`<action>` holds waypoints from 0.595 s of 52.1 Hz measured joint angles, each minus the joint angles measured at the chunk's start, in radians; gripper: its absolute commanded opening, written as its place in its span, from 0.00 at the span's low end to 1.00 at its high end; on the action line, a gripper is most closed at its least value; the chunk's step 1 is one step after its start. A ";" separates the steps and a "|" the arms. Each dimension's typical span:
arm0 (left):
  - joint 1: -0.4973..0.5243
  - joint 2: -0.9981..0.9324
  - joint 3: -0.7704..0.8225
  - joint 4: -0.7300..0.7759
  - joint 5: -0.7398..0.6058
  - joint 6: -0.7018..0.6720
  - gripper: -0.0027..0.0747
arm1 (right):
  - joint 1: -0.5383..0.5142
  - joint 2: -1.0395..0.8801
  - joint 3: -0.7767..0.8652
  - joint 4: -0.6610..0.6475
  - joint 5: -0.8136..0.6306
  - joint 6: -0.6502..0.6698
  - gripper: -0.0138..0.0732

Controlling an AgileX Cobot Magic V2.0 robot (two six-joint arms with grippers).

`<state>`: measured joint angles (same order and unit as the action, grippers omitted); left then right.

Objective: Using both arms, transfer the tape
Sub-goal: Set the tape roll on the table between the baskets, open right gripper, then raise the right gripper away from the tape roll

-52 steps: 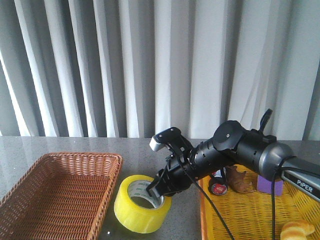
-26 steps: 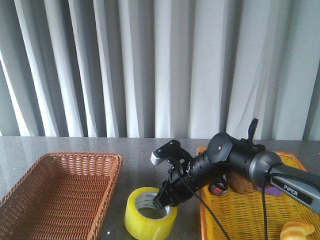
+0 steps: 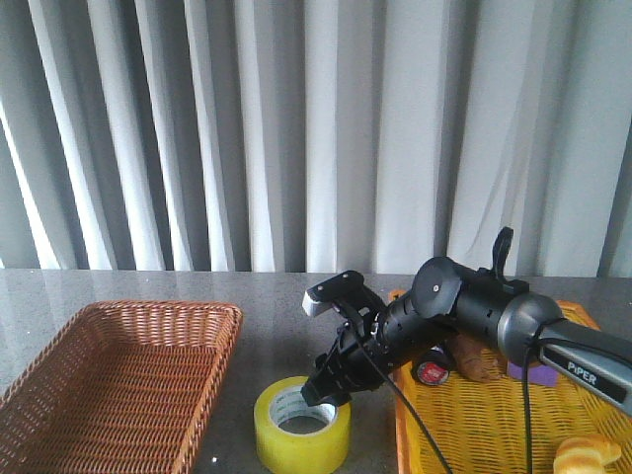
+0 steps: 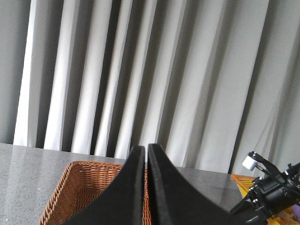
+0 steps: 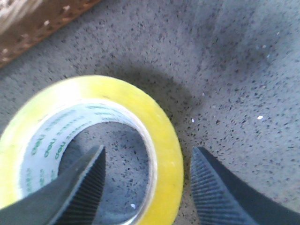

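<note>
1. The yellow tape roll (image 3: 302, 436) lies flat on the grey speckled table (image 3: 267, 326), its white printed core facing up, between the brown wicker basket (image 3: 118, 380) and the yellow basket (image 3: 494, 425).
2. My right gripper (image 3: 321, 391) hangs at the roll's far rim, with my right arm (image 3: 464, 306) reaching in from over the yellow basket.
3. In the right wrist view my right gripper (image 5: 147, 180) is spread, and its fingers (image 5: 79, 185) straddle the roll's wall: one ribbed pad sits inside the core, the other outside the yellow band of the tape roll (image 5: 161, 136). A gap shows between each pad and the wall, so I am not pinching it.
4. My left gripper (image 4: 145, 154) shows only in the left wrist view. Its two black fingers are pressed together with nothing between them, raised above the wicker basket (image 4: 93, 180) and pointing toward the grey curtain (image 4: 154, 75).
5. In the yellow basket lie a purple cube (image 3: 538, 373), a small red-topped can (image 3: 432, 371), a brown object I cannot identify (image 3: 479, 365) and a pale bread-like piece (image 3: 588, 456).
</note>
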<state>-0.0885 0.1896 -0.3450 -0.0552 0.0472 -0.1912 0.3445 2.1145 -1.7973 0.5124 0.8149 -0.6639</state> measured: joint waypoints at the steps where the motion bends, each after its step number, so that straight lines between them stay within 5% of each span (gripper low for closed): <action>1: 0.000 0.000 0.000 0.000 0.001 0.000 0.04 | 0.000 -0.009 0.000 0.000 0.000 0.002 0.65; 16: 0.000 0.000 0.000 0.000 0.026 0.000 0.04 | 0.000 -0.247 0.000 -0.001 0.024 0.006 0.59; 31: 0.000 0.000 0.000 0.000 0.044 0.000 0.04 | 0.000 -0.561 0.000 -0.001 0.044 0.006 0.28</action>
<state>-0.0885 0.1896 -0.3450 -0.0552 0.0911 -0.1912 0.3445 1.5537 -1.7973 0.5113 0.8588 -0.6583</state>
